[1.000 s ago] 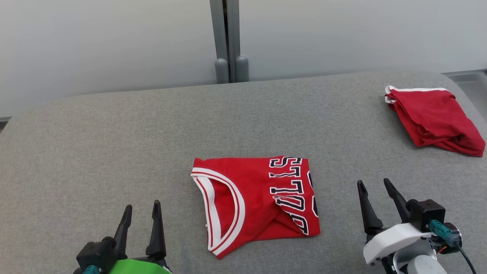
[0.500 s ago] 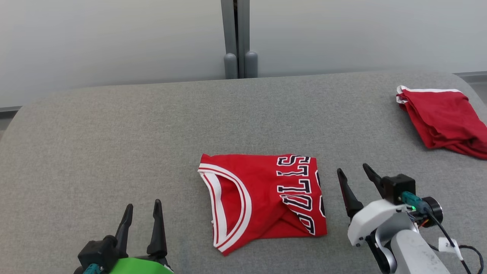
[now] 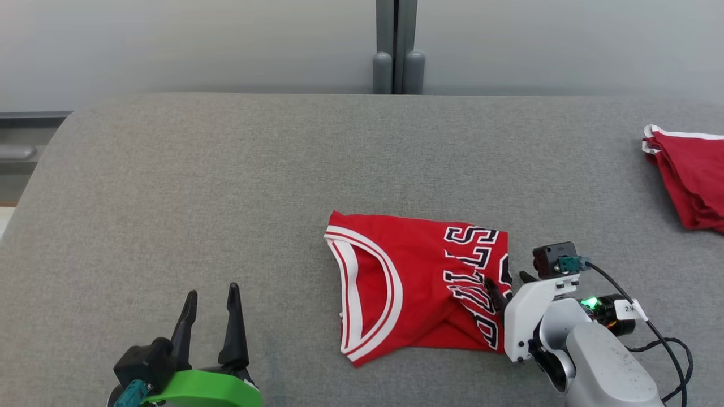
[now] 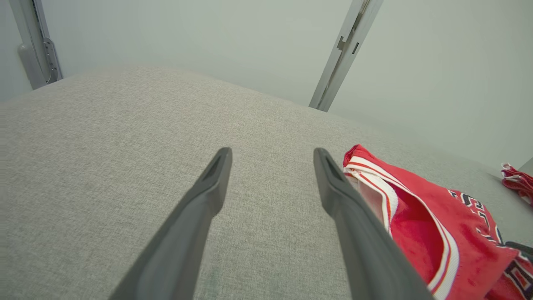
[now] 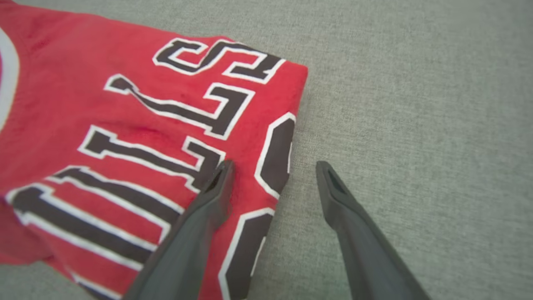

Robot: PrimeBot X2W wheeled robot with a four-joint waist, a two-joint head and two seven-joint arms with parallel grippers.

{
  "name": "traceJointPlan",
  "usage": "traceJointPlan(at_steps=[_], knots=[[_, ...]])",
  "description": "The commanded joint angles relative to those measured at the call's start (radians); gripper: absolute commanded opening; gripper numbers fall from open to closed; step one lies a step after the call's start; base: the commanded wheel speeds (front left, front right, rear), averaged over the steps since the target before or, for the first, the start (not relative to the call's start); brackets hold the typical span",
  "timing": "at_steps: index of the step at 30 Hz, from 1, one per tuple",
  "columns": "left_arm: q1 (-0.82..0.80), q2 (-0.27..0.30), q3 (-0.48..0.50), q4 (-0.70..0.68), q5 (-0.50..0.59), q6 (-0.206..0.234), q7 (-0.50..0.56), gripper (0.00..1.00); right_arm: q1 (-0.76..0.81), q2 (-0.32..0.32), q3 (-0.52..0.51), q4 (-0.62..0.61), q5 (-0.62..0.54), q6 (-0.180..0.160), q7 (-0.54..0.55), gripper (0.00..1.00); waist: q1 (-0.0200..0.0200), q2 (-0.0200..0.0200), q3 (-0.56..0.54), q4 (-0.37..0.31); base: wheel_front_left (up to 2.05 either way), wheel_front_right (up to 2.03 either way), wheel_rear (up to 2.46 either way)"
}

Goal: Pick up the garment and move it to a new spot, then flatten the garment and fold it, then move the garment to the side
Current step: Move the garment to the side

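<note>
The garment (image 3: 407, 282) is a red jersey lying folded in a rough rectangle on the grey padded surface, with white-and-red trim at its left and dark block lettering at its right. My right gripper (image 3: 507, 281) is open at the garment's right edge. In the right wrist view the right gripper (image 5: 275, 166) straddles that edge, one finger over the lettering of the garment (image 5: 125, 125), the other over bare grey fabric. My left gripper (image 3: 212, 291) stands open at the lower left, apart from the garment. In the left wrist view the left gripper (image 4: 271, 151) holds nothing, and the garment (image 4: 416, 225) lies to its right.
A second red cloth (image 3: 687, 181) with white trim lies bunched at the far right edge of the grey padded surface (image 3: 226, 198). A pale wall with a grey post (image 3: 396, 51) stands behind. The surface's left edge curves down at the far left.
The head view has shifted, so everything sits further right. My right gripper has come in to the garment's right edge and now straddles it. The left gripper has stayed put.
</note>
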Motion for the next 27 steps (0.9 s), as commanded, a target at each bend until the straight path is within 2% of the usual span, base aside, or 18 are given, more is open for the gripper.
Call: traceJointPlan(at_steps=[1,6,7,8,9,10,17,27], knots=[[-0.015,0.003,0.0,0.001,-0.003,0.003,0.0,1.0,-0.014,-0.004,0.014,0.022,0.015,-0.001,0.021,1.0,0.0,0.0,0.026,0.029,0.0,0.0,0.0],[-0.019,0.003,-0.001,0.001,-0.004,0.005,0.0,1.0,-0.038,-0.002,0.067,0.075,0.054,0.0,0.067,0.98,0.0,0.0,0.039,0.043,0.0,0.0,0.0],[-0.02,0.003,-0.002,0.0,-0.004,0.005,0.0,1.0,-0.044,-0.003,0.074,0.08,0.058,0.0,0.068,0.73,0.0,0.0,0.04,0.044,0.0,0.0,0.0],[-0.02,0.003,-0.001,0.0,-0.004,0.006,0.0,1.0,-0.051,-0.003,0.081,0.083,0.062,0.0,0.065,0.33,0.0,0.0,0.041,0.044,0.0,0.0,0.0],[-0.019,0.003,-0.002,0.0,-0.002,0.006,0.0,1.0,-0.059,-0.003,0.088,0.088,0.066,0.0,0.061,0.12,0.0,0.0,0.041,0.042,0.0,0.0,0.0],[-0.019,0.003,-0.003,-0.001,0.002,0.006,0.0,1.0,-0.069,-0.005,0.096,0.088,0.07,0.0,0.052,0.0,0.0,0.0,0.042,0.038,0.0,0.0,0.0],[-0.035,0.003,-0.008,-0.015,0.023,-0.004,0.0,1.0,-0.158,-0.06,0.125,0.076,0.059,-0.001,0.002,0.0,0.0,0.0,0.055,-0.04,0.0,0.0,0.0],[-0.081,0.003,-0.039,-0.038,0.042,-0.014,0.0,1.0,-0.264,-0.21,0.133,-0.002,0.068,-0.001,0.039,0.0,0.0,0.0,0.097,-0.251,0.0,0.0,0.0]])
